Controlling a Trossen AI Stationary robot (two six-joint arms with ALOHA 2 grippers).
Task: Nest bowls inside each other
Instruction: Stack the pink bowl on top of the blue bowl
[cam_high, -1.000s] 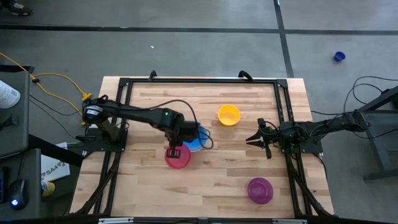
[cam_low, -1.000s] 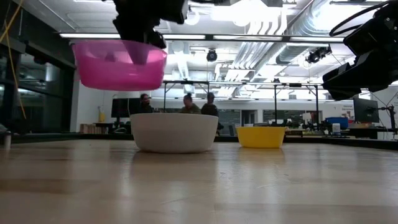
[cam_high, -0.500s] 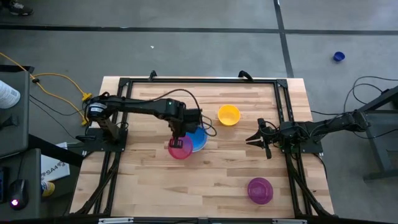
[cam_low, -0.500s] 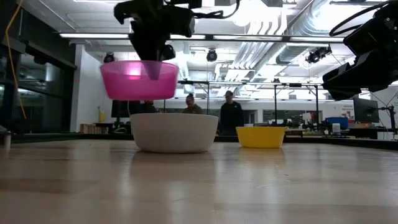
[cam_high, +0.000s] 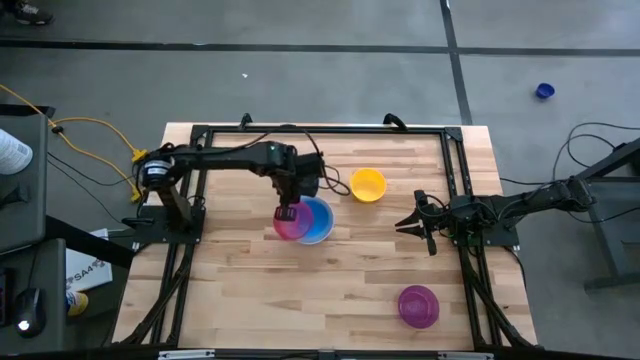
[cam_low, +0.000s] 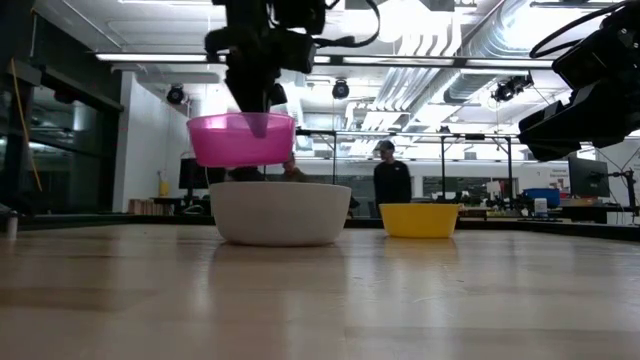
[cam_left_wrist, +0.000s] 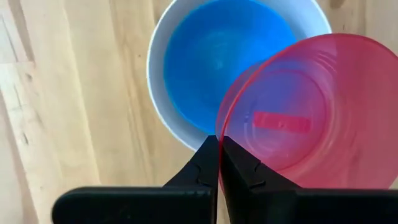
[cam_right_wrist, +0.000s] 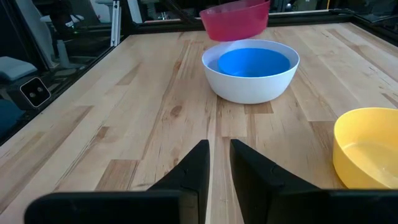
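Overhead, left gripper (cam_left_wrist: 217, 163) pinched pink bowl (cam_left_wrist: 311, 112) rim above blue bowl (cam_left_wrist: 217, 56) nested in white bowl (cam_low: 280, 212); right gripper (cam_high: 415, 224) idle, slightly parted.

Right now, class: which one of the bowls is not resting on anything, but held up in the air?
The red-pink bowl. The left pincer pinches its rim and holds it just above the white bowl; the yellow bowl and purple bowl sit on the table.

I'm scanning every feed for lettering and nothing comes up readable. A white sheet (cam_high: 84, 272) lies on the floor left of the tabletop (cam_high: 340, 290), carrying dark print too small to make out (a few letters, maybe). The pink bowl (cam_left_wrist: 311, 118) shows a darker rectangular patch in its base, without legible characters.
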